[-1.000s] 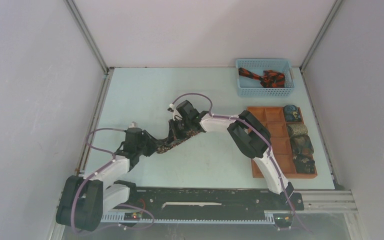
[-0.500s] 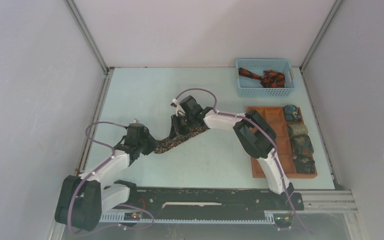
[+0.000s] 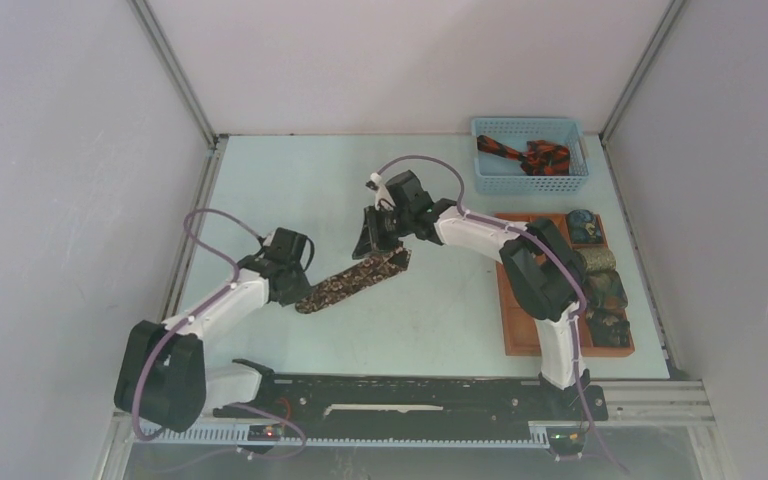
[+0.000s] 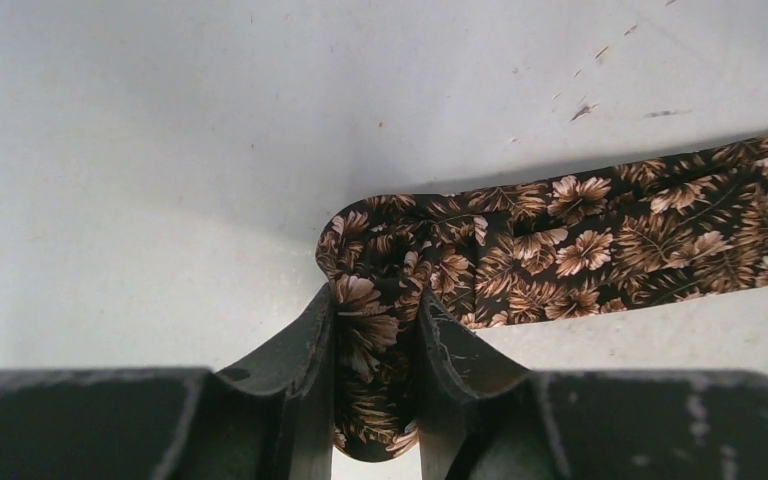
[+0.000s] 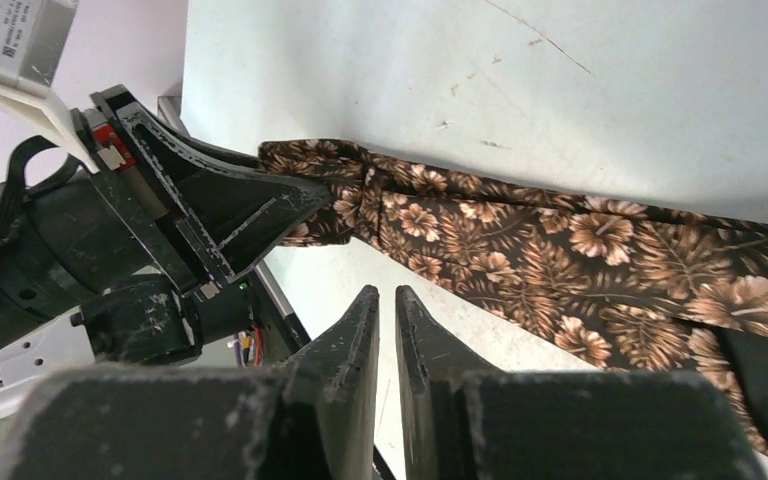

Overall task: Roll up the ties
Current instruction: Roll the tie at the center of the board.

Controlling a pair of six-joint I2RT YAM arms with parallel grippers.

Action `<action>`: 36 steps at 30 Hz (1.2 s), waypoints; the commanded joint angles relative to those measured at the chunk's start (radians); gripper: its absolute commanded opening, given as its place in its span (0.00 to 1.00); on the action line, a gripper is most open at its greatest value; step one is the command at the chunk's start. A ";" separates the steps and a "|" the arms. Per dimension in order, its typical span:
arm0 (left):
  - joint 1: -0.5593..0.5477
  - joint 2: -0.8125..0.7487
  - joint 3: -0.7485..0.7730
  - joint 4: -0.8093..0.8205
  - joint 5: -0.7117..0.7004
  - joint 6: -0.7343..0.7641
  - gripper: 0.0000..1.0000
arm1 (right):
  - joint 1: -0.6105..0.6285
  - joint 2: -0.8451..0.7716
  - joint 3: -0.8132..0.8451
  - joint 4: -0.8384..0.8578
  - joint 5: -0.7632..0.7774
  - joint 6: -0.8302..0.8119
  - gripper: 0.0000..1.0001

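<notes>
L claw (image 4: 375, 300) pinches folded end of brown tie (image 4: 580, 240); rest trails off to its right. R claw (image 5: 387, 295) barely parted, empty, tie just beyond tips. Looks like roll start; next R shd pin strip, L turn.

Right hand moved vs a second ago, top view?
Yes. The right hand shifted away and rightward, nearer the blue basket; the left hand grips the brown tie.
</notes>
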State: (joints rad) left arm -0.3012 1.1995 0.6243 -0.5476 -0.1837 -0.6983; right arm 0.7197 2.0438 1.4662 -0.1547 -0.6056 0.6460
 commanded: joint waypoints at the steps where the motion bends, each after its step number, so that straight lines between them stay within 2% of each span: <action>1: -0.058 0.067 0.089 -0.141 -0.135 0.043 0.25 | -0.010 -0.067 -0.029 0.022 -0.007 -0.011 0.15; 16: -0.262 0.443 0.366 -0.385 -0.362 0.020 0.26 | -0.064 -0.128 -0.087 0.025 -0.011 -0.006 0.13; 25: -0.336 0.620 0.507 -0.503 -0.416 -0.021 0.28 | -0.125 -0.206 -0.133 -0.004 0.005 -0.021 0.13; 31: -0.369 0.681 0.557 -0.541 -0.425 -0.046 0.36 | -0.157 -0.272 -0.196 -0.004 0.013 -0.029 0.14; 36: -0.381 0.690 0.566 -0.552 -0.439 -0.062 0.47 | -0.174 -0.294 -0.216 -0.015 0.020 -0.038 0.14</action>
State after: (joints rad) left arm -0.6708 1.8790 1.1625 -1.0851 -0.6041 -0.7094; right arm 0.5552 1.8069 1.2587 -0.1635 -0.5972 0.6342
